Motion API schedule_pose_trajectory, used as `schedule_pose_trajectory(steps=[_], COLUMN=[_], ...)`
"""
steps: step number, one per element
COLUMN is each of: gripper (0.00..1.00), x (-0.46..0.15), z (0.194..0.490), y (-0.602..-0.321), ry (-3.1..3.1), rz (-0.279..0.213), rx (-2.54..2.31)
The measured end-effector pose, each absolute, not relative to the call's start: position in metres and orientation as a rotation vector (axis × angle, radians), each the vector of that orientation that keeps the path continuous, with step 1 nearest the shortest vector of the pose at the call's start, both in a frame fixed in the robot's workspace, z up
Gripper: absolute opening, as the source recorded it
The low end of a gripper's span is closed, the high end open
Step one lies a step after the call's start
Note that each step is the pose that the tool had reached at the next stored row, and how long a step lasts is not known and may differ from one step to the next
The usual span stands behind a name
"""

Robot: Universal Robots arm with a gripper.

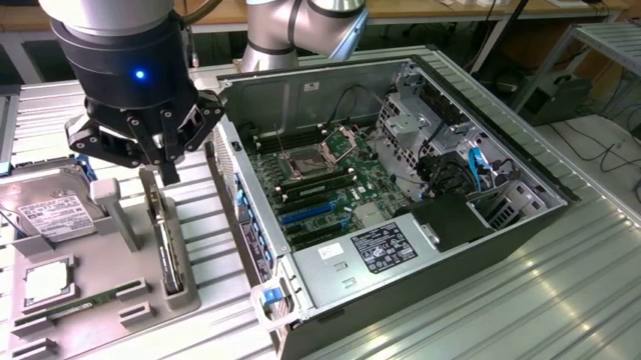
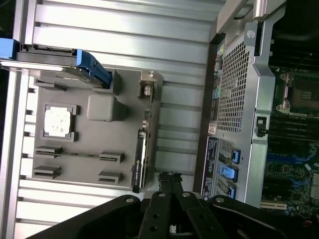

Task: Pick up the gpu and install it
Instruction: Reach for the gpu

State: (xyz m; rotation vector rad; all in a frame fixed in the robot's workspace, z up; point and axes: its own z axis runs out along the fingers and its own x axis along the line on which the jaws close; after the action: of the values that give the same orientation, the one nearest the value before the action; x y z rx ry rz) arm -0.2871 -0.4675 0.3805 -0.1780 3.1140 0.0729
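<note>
Black gpu stands edge-up along the grey tray's edge nearest the computer case; we note the gripper, pressed together and empty, over one end.

Silver arm, black claw, blue light

The place reads as a robotics laboratory or test workshop. An industrial robot arm is seen above a worktable built from ribbed aluminium profiles. An opened desktop computer case is laid on its side on that table, with its motherboard exposed. Just beside it, loose computer parts, a hard drive among them, are held in a grey moulded fixture. Wooden benches are seen behind, and cables are trailed across the floor.
</note>
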Motion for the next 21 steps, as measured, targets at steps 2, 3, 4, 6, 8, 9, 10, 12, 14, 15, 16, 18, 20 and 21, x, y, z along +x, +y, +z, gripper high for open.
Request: schedule_pose_trajectory(steps=[2, 3, 4, 6, 8, 9, 10, 12, 14, 15, 16, 18, 20, 21], gripper=[0.11, 0.11, 0.11, 0.11, 0.11, 0.11, 0.11, 0.11, 0.11, 0.11, 0.11, 0.11, 0.11, 0.11], x=[-0.289, -0.291, -0.292, -0.295, -0.299, -0.303, -0.305, -0.309, -0.313, -0.315, -0.316, -0.319, -0.321, -0.321], z=[0.38, 0.38, 0.38, 0.38, 0.38, 0.38, 0.379, 0.379, 0.378, 0.378, 0.378, 0.377, 0.376, 0.376], y=[-0.47, -0.471, -0.472, -0.473, -0.473, -0.473, -0.473, -0.473, -0.472, -0.471, -0.469, -0.465, -0.465, -0.465], ry=[3.114, 3.113, 3.113, 3.113, 3.113, 3.113, 3.113, 3.113, 3.113, 3.113, 3.113, 3.113, 3.113, 3.113], rz=[0.073, 0.073, 0.073, 0.073, 0.073, 0.073, 0.073, 0.073, 0.073, 0.073, 0.073, 0.073, 0.073, 0.073], rx=[-0.184, -0.187, -0.19, -0.193, -0.193, -0.193, -0.193, -0.193, -0.193, -0.193, -0.193, -0.193, -0.193, -0.193])
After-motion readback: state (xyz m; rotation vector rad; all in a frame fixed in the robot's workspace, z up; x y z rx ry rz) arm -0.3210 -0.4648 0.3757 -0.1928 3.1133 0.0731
